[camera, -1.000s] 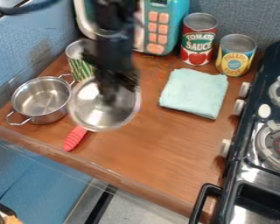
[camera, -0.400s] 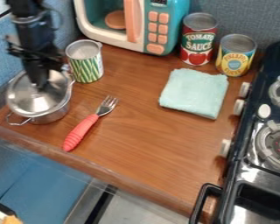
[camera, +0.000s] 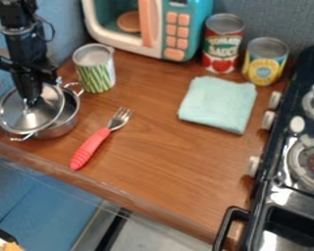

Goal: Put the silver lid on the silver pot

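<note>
While the black gripper (camera: 30, 101) hangs at the left of the view, its jaws are pinched on the small knob of the lid (camera: 43, 116), a shallow dome of shiny silver metal. Right below the jaws, that lid sits off-centre over the pot (camera: 63, 126), leaving a crescent of the smooth, round inside bare on the right. Thin looped wire handles stand out from the pot's wall. Just beside the jaws, up and to the right, is a striped can (camera: 97, 78), an upright cylinder. Below and to the right of them lies the fork (camera: 91, 148), slim metal tines on a ribbed red handle. Well apart, to their right, a soft, squarish turquoise cloth (camera: 217, 105) rests folded on the wood-grained counter (camera: 156, 157).
</note>
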`<state>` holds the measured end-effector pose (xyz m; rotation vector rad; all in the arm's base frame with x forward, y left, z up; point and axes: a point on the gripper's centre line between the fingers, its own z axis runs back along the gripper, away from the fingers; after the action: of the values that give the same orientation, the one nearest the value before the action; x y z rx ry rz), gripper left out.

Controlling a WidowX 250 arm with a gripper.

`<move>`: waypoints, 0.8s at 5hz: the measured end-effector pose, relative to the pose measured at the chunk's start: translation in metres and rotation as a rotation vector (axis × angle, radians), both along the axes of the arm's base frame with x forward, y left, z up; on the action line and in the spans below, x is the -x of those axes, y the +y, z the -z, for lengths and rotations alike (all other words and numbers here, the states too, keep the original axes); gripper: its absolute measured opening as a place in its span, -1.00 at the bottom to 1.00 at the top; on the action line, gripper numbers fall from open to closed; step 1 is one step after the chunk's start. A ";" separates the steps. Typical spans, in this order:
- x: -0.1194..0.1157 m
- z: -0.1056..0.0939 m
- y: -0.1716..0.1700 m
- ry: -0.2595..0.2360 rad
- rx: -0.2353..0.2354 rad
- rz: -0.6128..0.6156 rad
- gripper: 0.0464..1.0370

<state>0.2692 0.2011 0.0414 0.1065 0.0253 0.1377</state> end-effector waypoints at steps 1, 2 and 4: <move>-0.003 0.007 0.000 0.017 0.010 0.002 -0.99; -0.010 0.008 -0.005 0.011 0.010 0.021 -0.99; -0.021 0.002 -0.028 0.012 0.047 0.054 -0.66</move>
<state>0.2905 0.1734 0.0397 0.0614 0.0375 0.0825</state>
